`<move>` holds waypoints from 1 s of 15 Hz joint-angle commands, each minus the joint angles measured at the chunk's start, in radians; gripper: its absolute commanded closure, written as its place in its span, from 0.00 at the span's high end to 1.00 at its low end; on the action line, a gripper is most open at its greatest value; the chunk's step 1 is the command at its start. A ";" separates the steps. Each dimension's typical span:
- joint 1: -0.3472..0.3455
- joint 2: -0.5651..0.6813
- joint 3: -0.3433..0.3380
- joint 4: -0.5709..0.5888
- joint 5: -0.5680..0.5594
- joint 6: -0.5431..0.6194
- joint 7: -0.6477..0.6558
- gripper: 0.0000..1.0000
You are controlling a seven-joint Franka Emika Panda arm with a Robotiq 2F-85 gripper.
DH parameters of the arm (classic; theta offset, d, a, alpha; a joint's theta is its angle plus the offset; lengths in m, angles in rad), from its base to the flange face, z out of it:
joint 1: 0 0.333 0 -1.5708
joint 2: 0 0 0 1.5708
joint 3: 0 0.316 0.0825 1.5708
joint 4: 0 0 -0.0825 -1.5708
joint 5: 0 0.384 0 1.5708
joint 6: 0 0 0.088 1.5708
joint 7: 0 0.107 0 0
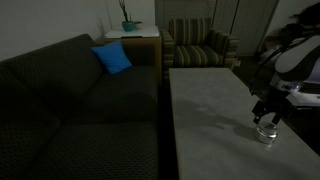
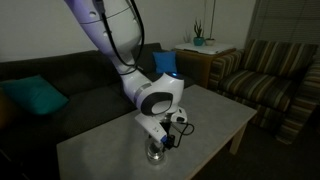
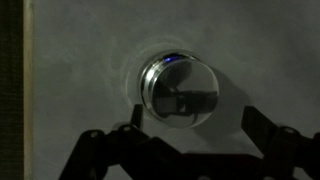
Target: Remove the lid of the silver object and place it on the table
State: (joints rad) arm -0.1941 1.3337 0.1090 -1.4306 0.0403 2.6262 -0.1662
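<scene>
Gripper (image 3: 190, 118): fingers (image 3: 256, 126) spread wide, holding nothing; I am hovering it above the lid (image 3: 180, 88). Lid: sitting closed on the silver object (image 1: 265, 134), toward the table's (image 1: 205, 110) near right edge. I am judging: centre first, lower evenly, pinch the rim, lift straight. Round, so no long axis; flat face pointing up.

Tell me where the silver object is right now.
The silver object sits on the table near its edge away from the sofa, directly under the open gripper, centred in the wrist view.
</scene>
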 commanded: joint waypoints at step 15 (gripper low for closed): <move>0.094 0.100 -0.100 0.161 0.022 -0.194 0.380 1.00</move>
State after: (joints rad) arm -0.0988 1.4482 0.0182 -1.2450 0.0560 2.4180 0.1931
